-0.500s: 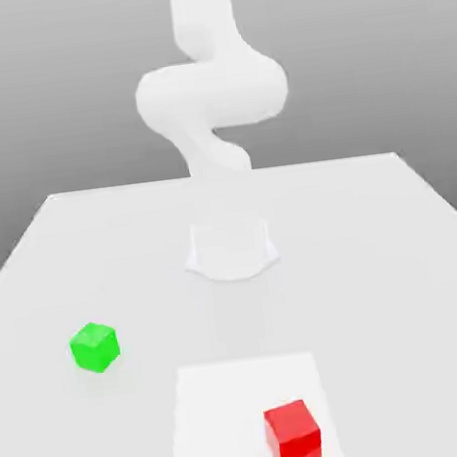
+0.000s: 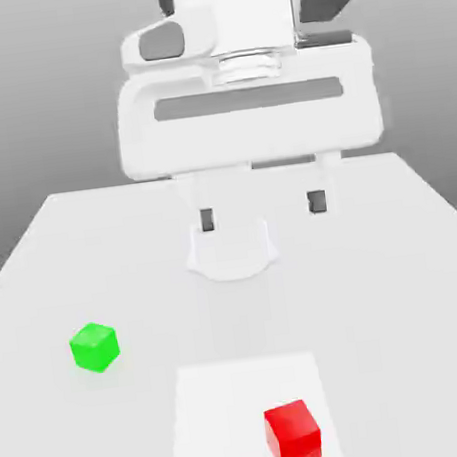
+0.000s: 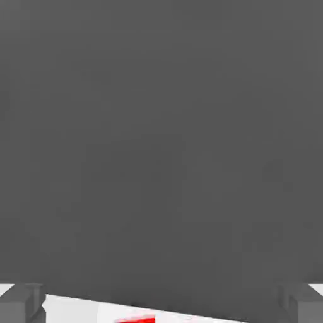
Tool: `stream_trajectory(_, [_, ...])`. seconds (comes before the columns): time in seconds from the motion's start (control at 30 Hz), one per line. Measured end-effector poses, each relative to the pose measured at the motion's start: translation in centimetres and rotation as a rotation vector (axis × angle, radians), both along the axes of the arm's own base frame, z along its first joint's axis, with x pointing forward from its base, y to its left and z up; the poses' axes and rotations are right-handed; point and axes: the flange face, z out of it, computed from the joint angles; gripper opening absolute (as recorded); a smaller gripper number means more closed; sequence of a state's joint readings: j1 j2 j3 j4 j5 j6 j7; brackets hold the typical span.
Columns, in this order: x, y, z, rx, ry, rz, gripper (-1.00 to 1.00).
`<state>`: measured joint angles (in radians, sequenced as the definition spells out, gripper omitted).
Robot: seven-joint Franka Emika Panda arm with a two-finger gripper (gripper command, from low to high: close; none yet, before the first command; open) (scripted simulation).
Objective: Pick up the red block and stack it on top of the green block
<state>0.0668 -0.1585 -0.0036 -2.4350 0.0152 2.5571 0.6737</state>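
Swung into the foreground since a moment ago, the robot's hand hangs above the white desk, fingers spread wide and holding nothing. From the exterior view's left, the green block sits alone; the red block rests on a pale square toward the right, well apart.

A bright red block and a bright green block sit on a plain white table, beneath a white gripper with dark grey fingertips.
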Motion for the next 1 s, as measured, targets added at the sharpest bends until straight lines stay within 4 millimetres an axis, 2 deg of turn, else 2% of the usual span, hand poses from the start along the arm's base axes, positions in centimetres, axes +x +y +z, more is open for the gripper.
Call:
stream_trajectory(0.13, [-0.2,0.8,-7.8,-0.017,0.116,0.042,0.00])
stream_trajectory(0.3, [-2.0,1.3,-17.2,-0.037,0.255,0.087,0.00])
stream_trajectory(0.47, [-2.3,1.4,-23.9,-0.040,0.277,0.094,0.00])
stream_trajectory(0.5, [-2.4,1.4,-24.6,-0.040,0.278,0.094,-1.00])
stream_trajectory(0.7, [-2.4,1.4,-25.0,-0.040,0.278,0.094,-1.00])
stream_trajectory(0.73, [-2.4,1.4,-24.5,-0.040,0.278,0.095,-1.00])
stream_trajectory(0.9, [-2.4,1.2,-19.1,-0.041,0.278,0.096,-1.00])
stream_trajectory(1.0, [-3.6,-3.4,-17.5,-0.064,0.277,0.127,-1.00])
